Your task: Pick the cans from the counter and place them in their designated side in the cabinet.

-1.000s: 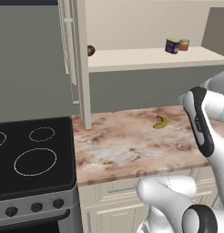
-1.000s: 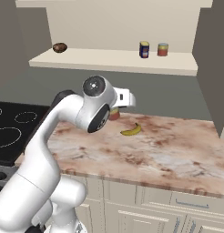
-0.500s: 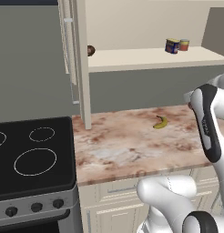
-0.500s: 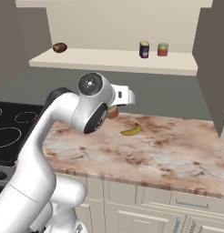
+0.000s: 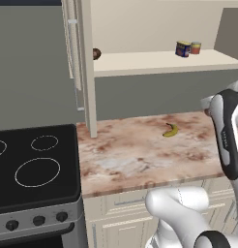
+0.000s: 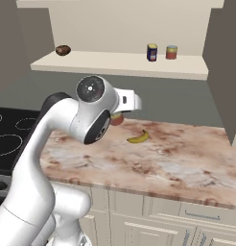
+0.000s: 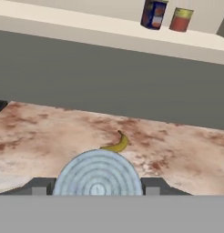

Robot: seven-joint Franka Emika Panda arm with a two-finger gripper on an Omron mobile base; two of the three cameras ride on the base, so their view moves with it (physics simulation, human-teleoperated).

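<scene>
While the claw (image 7: pixel 98 191) grips a pale-topped can (image 7: pixel 98 177), cabinet (image 5: pixel 155 62) shelf holds two cans (image 5: pixel 187 48) (blue, red-orange).

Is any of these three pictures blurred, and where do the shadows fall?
Left base view: sharp; flat, even light, the wall below the cabinet shelf darker. Right base view: sharp; faint shadow under the banana. Hand view: softer; the held can is near, its pale ringed top large, the counter slightly blurred.

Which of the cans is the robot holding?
A third can, with a pale ringed top, sits in the pincer. The blue can and orange can stand on the shelf.
</scene>
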